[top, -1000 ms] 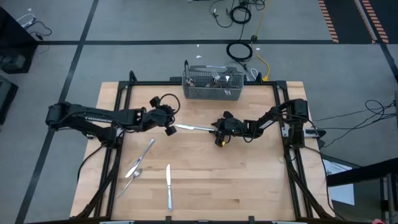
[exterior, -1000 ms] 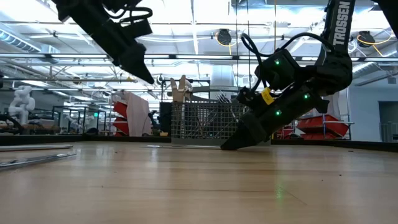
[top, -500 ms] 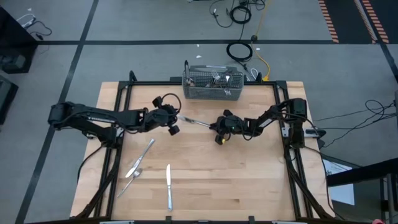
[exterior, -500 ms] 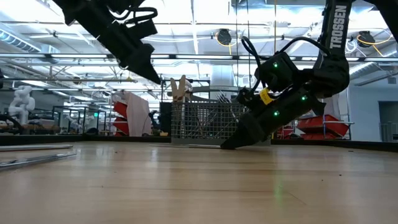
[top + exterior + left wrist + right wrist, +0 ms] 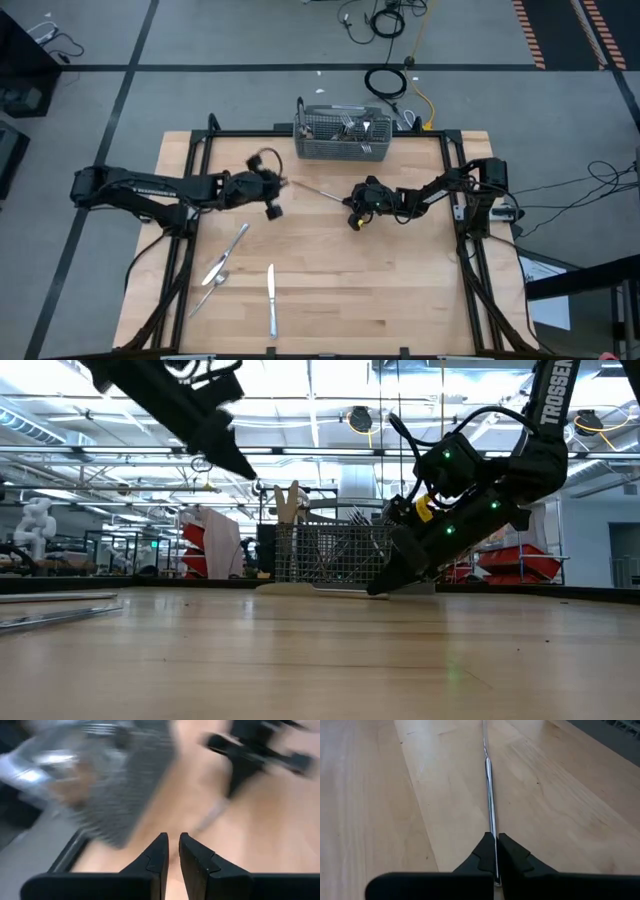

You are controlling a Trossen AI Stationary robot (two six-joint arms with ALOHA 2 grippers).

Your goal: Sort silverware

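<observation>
A slim silver piece of silverware [image 5: 318, 191], knife-like, runs from my right gripper [image 5: 347, 199] toward the table's left. The right gripper is shut on it, low over the table's middle. My left gripper [image 5: 281, 185] hangs higher, just left of the piece's free end. Its fingers [image 5: 159, 851] stand a narrow gap apart with nothing between them. More silverware lies at the near left: two pieces [image 5: 226, 257] crossing and a knife [image 5: 270, 299] flat on the wood. My right gripper pinches the piece's end nearest it [image 5: 493, 834] between its two fingers. The fingers slant down from the table's right and lie along the piece. The piece [image 5: 315, 589] sticks out ahead of the fingers, roughly level and low over the wood. Whether its free end touches the table I cannot tell.
A grey wire-mesh basket [image 5: 343, 148] holding several pieces stands at the far edge, just beyond both grippers. Bare wood lies to the near right. Cables run on the floor behind the table.
My right gripper has risen a little with the piece's end between its fingers. The piece's free end has swung toward the far edge, so it now slants toward the basket. My left gripper has shifted slightly toward the far edge and turned.
</observation>
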